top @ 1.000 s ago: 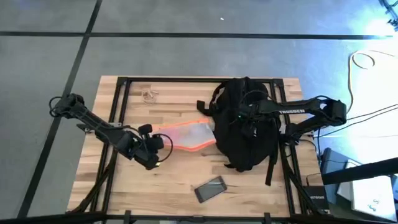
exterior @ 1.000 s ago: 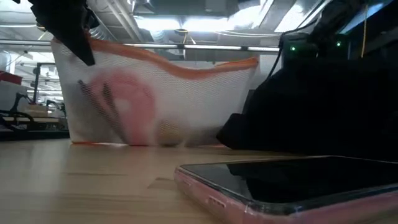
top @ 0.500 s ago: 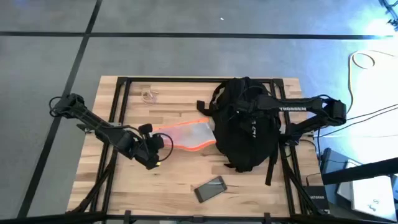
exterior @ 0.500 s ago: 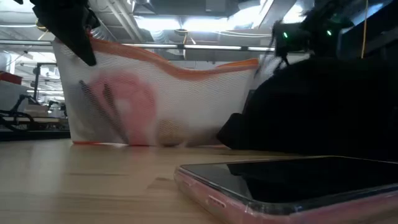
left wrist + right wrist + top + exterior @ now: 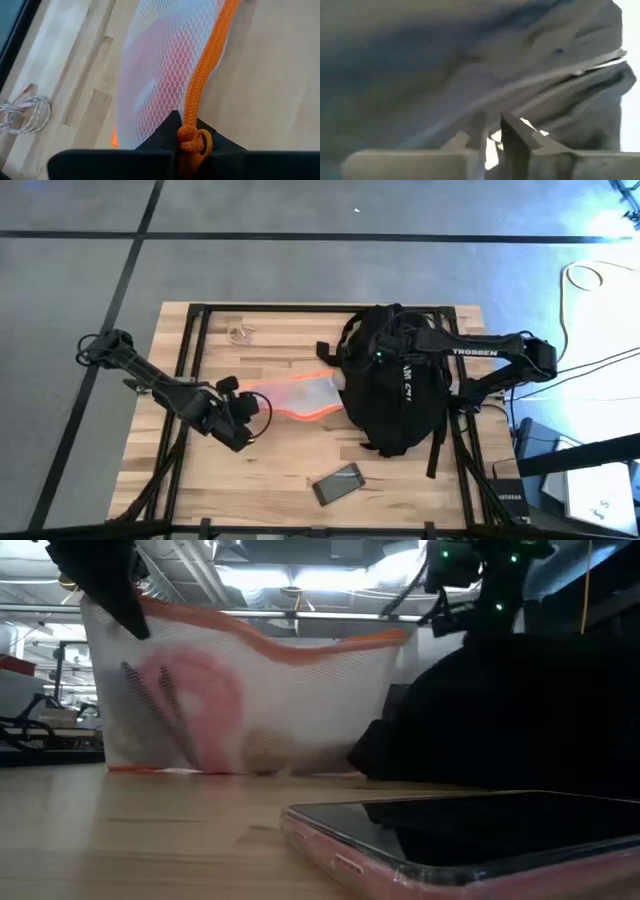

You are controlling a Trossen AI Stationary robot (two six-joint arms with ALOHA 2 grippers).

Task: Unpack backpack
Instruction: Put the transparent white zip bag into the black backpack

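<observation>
Lengthwise, the backpack [image 5: 396,385] runs far-to-near; left tool [image 5: 243,423] grips mesh pouch [image 5: 300,396].

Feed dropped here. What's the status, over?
Left pincer shut on mesh pouch, fully out of backpack. Right pincer over backpack. Phone clear.

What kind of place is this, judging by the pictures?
Probably a lab or workshop, not a home. A plain wooden table stands on a grey floor marked with dark tape lines. Loose cables lie beside it, and the low view shows ceiling strip lights and equipment behind.
</observation>
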